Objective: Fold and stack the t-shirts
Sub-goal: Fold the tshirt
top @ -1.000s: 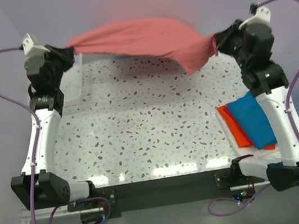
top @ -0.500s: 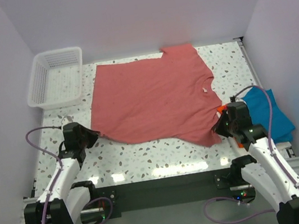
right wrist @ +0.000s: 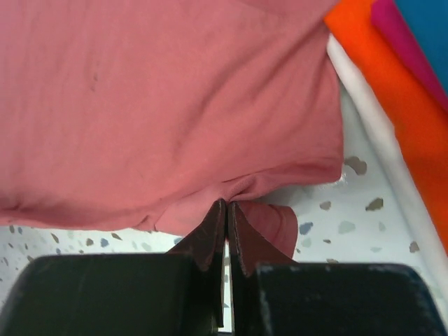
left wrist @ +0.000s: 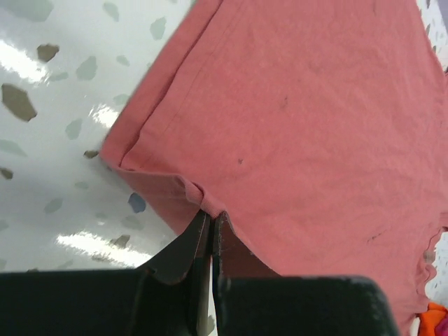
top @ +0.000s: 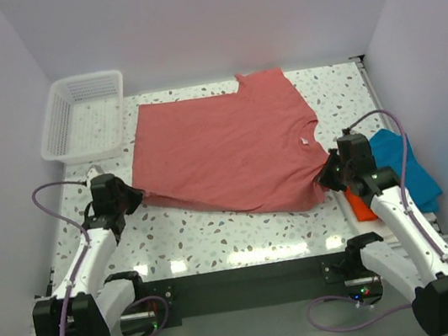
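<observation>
Left gripper [top: 132, 198] and right gripper [top: 328, 174] each pinch a lower corner of the red shirt [top: 229, 146], which lies flat toward frame top between them.

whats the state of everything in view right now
salmon-red t-shirt: spread open, unfolded
teal-blue t-shirt: folded, atop the orange one
orange t-shirt: folded, underneath
basket: upright, looks empty
left gripper: shut on salmon-red t-shirt
right gripper: shut on salmon-red t-shirt
</observation>
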Controlling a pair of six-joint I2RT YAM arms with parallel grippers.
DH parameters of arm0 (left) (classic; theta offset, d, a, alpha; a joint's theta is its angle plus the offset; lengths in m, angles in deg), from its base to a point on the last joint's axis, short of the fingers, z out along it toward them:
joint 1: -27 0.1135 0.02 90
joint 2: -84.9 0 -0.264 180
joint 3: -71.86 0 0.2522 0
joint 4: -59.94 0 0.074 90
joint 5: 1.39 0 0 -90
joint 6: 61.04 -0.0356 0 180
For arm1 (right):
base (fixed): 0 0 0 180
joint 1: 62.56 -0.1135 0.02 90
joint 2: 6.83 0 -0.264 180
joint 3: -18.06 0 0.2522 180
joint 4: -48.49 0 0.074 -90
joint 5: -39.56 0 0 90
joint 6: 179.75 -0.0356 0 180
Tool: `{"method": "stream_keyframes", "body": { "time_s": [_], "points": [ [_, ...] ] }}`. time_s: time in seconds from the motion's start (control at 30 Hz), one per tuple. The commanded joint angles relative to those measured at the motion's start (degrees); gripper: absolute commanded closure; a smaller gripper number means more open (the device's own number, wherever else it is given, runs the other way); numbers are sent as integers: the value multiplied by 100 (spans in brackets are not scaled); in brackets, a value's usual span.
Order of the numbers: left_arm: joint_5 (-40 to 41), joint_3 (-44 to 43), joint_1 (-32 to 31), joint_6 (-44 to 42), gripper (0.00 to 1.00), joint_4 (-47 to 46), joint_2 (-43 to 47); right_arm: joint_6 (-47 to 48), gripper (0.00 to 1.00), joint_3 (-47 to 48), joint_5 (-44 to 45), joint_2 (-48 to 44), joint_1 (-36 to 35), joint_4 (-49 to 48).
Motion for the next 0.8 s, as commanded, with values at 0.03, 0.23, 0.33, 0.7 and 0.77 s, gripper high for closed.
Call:
{"method": "stream_keyframes", "body": {
  "time_s": [0.03, 0.23, 0.33, 0.7, 0.77],
  "points": [
    [124, -887, 12, -80, 100, -326, -559, -53, 100, 889, 231, 786, 23, -433],
    [124, -1644, 12, -36, 100, -475, -1525, -18, 100, 1716, 266, 2244, 32, -890],
    [81, -1933, 12, 25, 100, -537, -2000, 26, 100, 2190, 354, 2904, 32, -943],
    [151, -2444, 205, 131, 100, -458, -2739, 96, 100, 3369, 205, 4066, 330, -926],
    [168, -2470, 240, 148, 100, -440, -2766, 97, 100, 3448, 161, 4119, 374, -935]
  ]
}}
